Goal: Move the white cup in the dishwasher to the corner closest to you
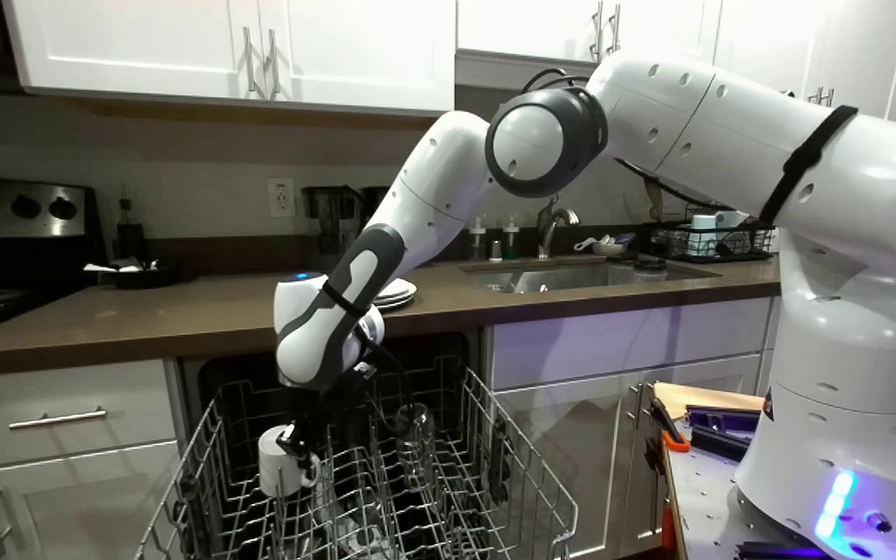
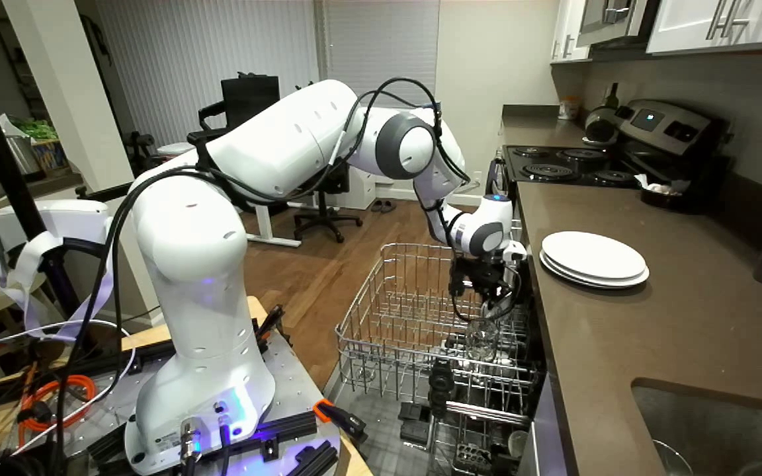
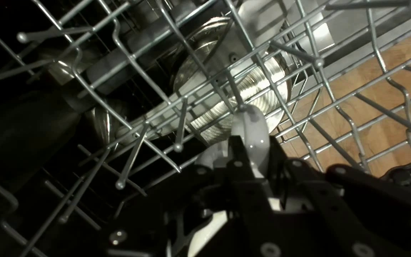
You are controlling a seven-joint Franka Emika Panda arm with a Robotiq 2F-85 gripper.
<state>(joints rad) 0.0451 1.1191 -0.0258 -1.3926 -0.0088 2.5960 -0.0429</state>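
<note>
The white cup is at the left of the wire rack, inside the rails, its handle toward the rack's middle. My gripper is shut on that handle, one dark finger on each side. The cup's body is mostly covered by the gripper in the wrist view. In an exterior view the gripper comes down from above; whether the cup touches the tines is unclear. The pulled-out rack belongs to the dishwasher under the counter. The rack's corner on the robot's side shows in an exterior view, where the cup is hidden.
A clear glass stands in the rack to the right of the gripper, with more glassware low in the middle. Upright tines surround the cup. The counter edge overhangs the rack's back, and stacked plates lie on the counter. A metal pan sits below the rack.
</note>
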